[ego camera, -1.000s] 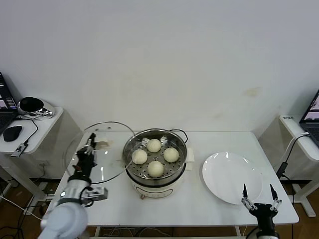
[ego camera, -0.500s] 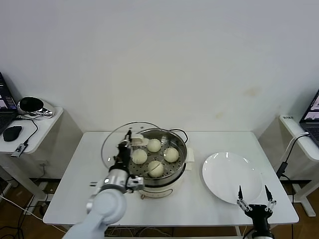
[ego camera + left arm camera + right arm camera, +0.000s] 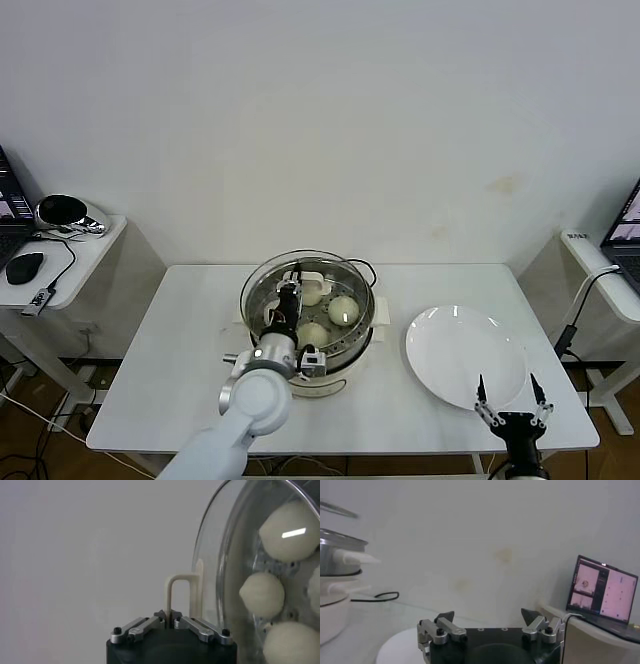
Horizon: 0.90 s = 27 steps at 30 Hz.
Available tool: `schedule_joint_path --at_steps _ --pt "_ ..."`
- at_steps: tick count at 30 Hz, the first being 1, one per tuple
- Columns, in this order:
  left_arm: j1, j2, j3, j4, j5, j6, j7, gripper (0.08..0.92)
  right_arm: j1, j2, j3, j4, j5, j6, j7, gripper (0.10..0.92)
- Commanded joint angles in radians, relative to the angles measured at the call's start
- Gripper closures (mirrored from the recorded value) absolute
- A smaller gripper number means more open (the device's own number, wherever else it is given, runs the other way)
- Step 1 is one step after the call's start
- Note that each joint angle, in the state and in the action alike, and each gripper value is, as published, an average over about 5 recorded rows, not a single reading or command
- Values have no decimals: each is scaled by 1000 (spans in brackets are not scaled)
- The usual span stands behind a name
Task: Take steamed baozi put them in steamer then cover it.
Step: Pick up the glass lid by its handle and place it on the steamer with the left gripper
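Note:
The steamer point(image 3: 352, 347), a shiny steel pot on a cream base, stands mid-table. Steamed baozi point(image 3: 343, 309) lie on its perforated tray. The clear glass cover point(image 3: 262, 283) hangs tilted just above the pot. My left gripper point(image 3: 290, 292) is shut on the cover's white handle point(image 3: 309, 273). In the left wrist view the gripper point(image 3: 167, 615) pinches the handle point(image 3: 180, 591), with the baozi point(image 3: 261, 594) showing through the cover point(image 3: 220, 555). My right gripper point(image 3: 511, 396) stands open at the table's front right, empty; its jaws point(image 3: 487, 615) are wide apart.
A flat white plate point(image 3: 465, 355) lies right of the steamer, just beyond the right gripper. A black cable point(image 3: 368, 268) runs behind the pot. Side tables flank the table, the left one point(image 3: 60, 250) bearing a mouse and headset. A laptop point(image 3: 602, 590) stands at right.
My left arm has carried the cover rightward from beside the pot to directly over it. The right gripper has dropped slightly toward the front edge and stays open.

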Motion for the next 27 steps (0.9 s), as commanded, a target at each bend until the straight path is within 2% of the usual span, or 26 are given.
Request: schedule_joint_path --at_steps 1,27 --pt "-28 -39 30 61 38 -12 6 868 1 -1 -6 -9 2 2 0 203" --pt "9 -43 9 64 32 -26 -9 868 -2 -4 -18 -17 4 4 -3 203"
